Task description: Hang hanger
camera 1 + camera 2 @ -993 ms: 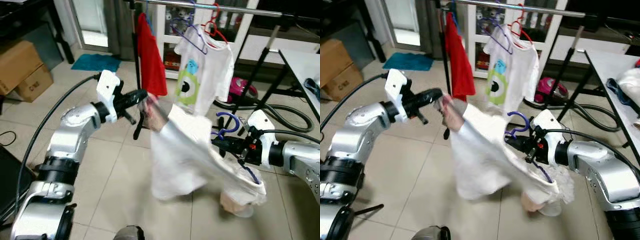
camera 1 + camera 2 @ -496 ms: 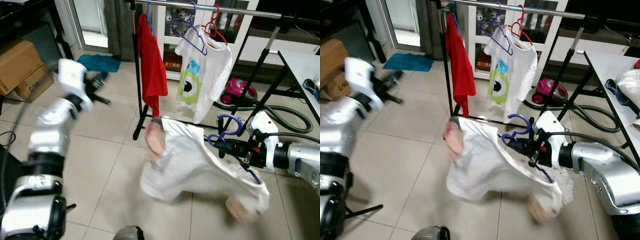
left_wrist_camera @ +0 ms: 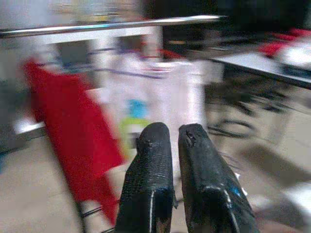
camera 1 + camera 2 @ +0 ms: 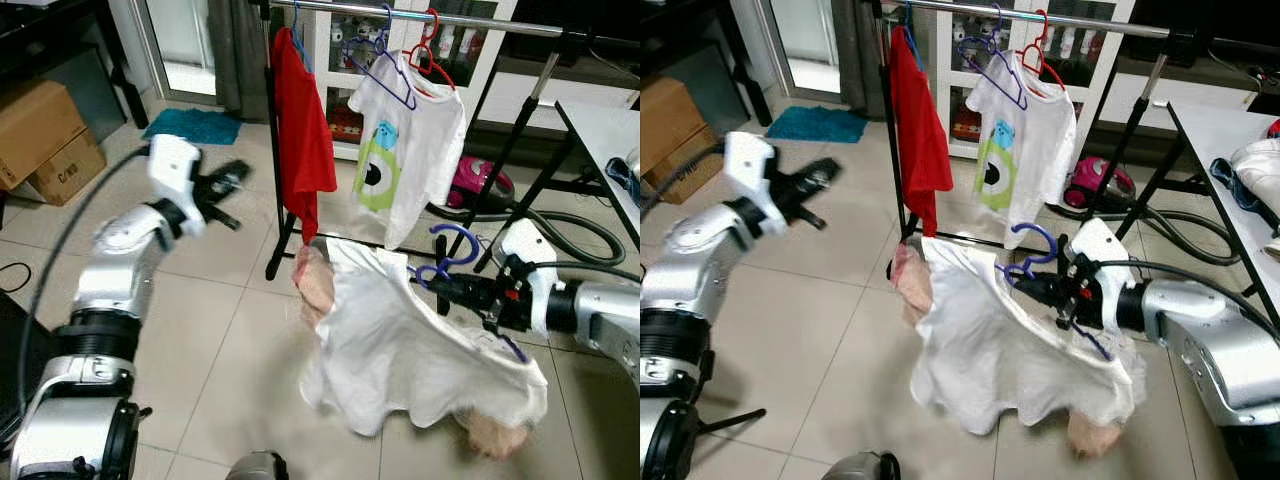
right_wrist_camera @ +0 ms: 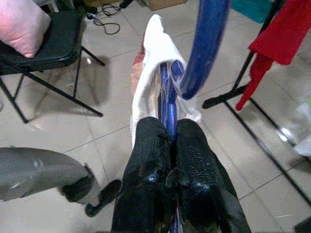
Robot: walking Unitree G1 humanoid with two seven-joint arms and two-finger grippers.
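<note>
A blue hanger (image 4: 455, 243) carries a white shirt (image 4: 400, 350) with pink sleeve ends, low in front of the rack. My right gripper (image 4: 447, 287) is shut on the hanger just below its hook, and the wrist view shows its fingers (image 5: 192, 160) clamped on the blue bar. The shirt droops toward the floor, hiding the rest of the hanger. My left gripper (image 4: 232, 180) is out to the left, apart from the shirt, its fingers (image 3: 155, 145) slightly open on nothing. The silver rail (image 4: 450, 17) runs across the top.
On the rail hang a red garment (image 4: 305, 130), a white T-shirt with a green monster (image 4: 405, 140) on a red hanger (image 4: 432, 52), and a bare blue hanger (image 4: 385, 72). Cardboard boxes (image 4: 45, 135) stand far left, a pink vacuum (image 4: 470, 180) under the rack, and a table (image 4: 610, 130) on the right.
My left gripper let go of the shirt's sleeve and swung away to the left. The shirt dropped and now hangs from the hanger alone. The right gripper has stayed put.
</note>
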